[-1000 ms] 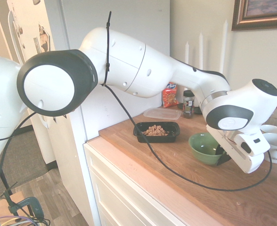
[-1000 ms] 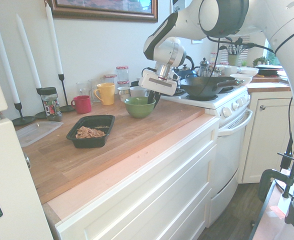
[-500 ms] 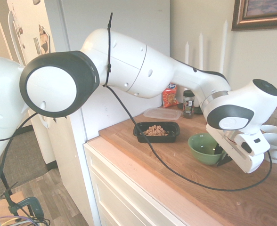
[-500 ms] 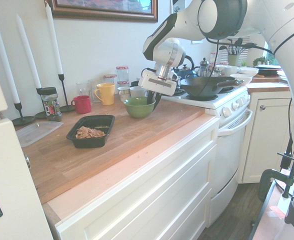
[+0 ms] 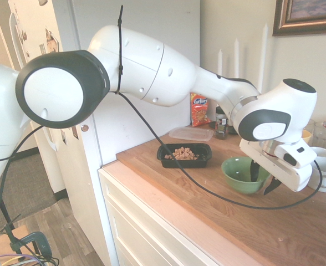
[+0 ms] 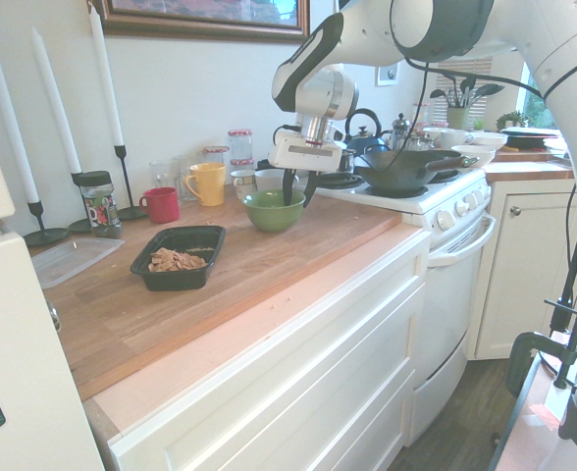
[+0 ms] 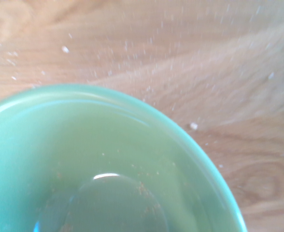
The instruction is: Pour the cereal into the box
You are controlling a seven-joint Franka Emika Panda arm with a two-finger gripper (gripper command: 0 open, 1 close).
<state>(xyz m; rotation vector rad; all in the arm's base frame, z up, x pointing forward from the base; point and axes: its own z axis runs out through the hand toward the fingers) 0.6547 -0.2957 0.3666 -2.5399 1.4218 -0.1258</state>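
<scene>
Gripper point(image 6: 296, 188) hangs open, well apart from box point(image 6: 180, 256).

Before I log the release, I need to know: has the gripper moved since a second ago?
Yes. The gripper has risen off the green bowl's rim and its fingers have spread; the bowl sits where it was on the counter.

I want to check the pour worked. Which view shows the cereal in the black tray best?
The second exterior view: it looks down into the black tray, so the cereal shows as a tan heap. The first exterior view shows the cereal smaller and farther off. The wrist view shows only the green bowl.
</scene>
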